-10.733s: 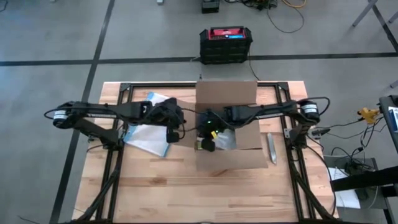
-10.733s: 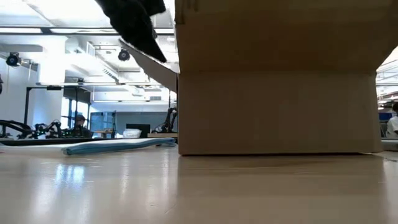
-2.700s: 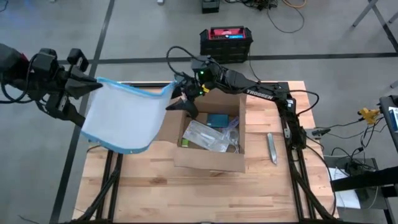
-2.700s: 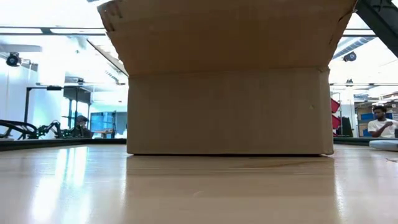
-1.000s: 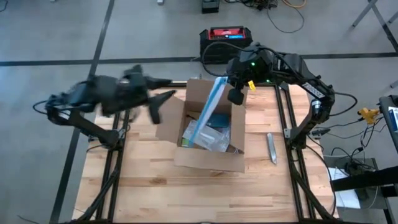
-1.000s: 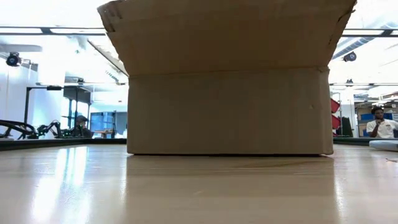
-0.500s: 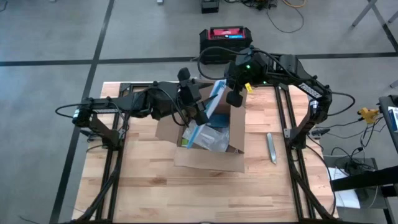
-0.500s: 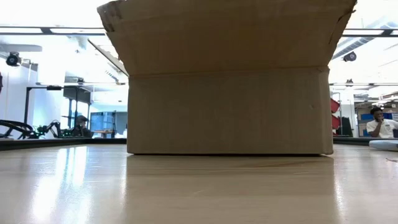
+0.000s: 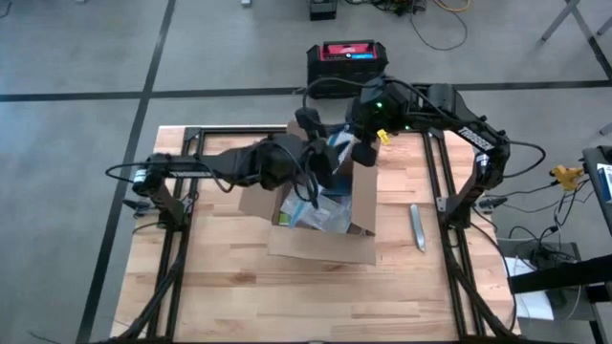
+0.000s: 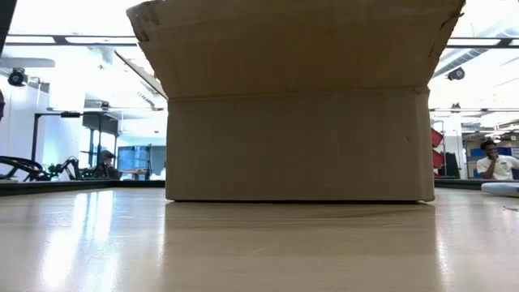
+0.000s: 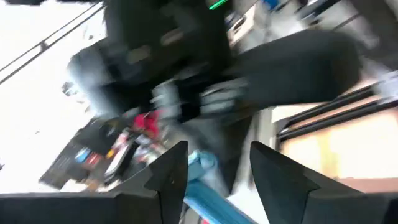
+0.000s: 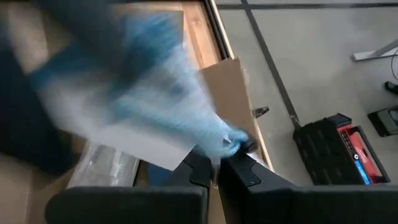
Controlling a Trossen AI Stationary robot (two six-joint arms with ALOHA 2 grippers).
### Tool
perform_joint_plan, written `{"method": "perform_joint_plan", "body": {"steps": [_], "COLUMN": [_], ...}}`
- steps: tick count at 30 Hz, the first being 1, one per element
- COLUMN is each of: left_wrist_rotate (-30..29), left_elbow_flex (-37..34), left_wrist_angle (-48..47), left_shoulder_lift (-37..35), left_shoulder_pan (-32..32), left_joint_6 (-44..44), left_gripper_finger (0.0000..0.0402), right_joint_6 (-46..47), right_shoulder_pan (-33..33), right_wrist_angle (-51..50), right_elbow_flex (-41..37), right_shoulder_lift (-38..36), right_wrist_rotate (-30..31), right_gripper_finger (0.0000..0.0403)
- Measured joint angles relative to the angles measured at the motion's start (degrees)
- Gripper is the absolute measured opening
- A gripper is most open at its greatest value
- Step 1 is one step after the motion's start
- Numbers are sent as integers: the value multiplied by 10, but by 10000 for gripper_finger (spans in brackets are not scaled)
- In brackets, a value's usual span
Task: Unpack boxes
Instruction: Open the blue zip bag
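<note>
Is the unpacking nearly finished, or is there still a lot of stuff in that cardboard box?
Not finished. Done: the cardboard box stands open on the table, flaps spread. In hand: the right claw is shut on a corner of the clear blue-edged bag, holding it above the box's far side, while the left claw reaches in beside it with fingers apart. Left: several clear packets lie inside the box.

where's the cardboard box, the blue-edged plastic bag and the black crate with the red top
cardboard box (image 9: 320,247), high view, near flap
blue-edged plastic bag (image 12: 155,118), right wrist view, middle of the sheet
black crate (image 9: 347,52), high view, red top
</note>
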Motion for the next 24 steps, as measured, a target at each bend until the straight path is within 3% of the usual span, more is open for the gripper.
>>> {"method": "perform_joint_plan", "body": {"steps": [9,20,24], "left_wrist_rotate": [-5,8,21], "left_elbow_flex": [12,16,16], "left_wrist_angle": [-3,-22,-37], "left_shoulder_lift": [0,0,3], "left_shoulder_pan": [5,9,14], "left_joint_6": [88,82,46], "left_gripper_finger": [144,144,118], "right_joint_6": [-8,-16,-16], "right_shoulder_pan": [0,0,0], "right_wrist_angle": [-2,-3,-3], "right_elbow_flex": [0,0,0], "right_shoulder_lift": [0,0,0], "right_wrist_rotate": [-1,-1,-1], "right_gripper_finger": [0,0,0]}}
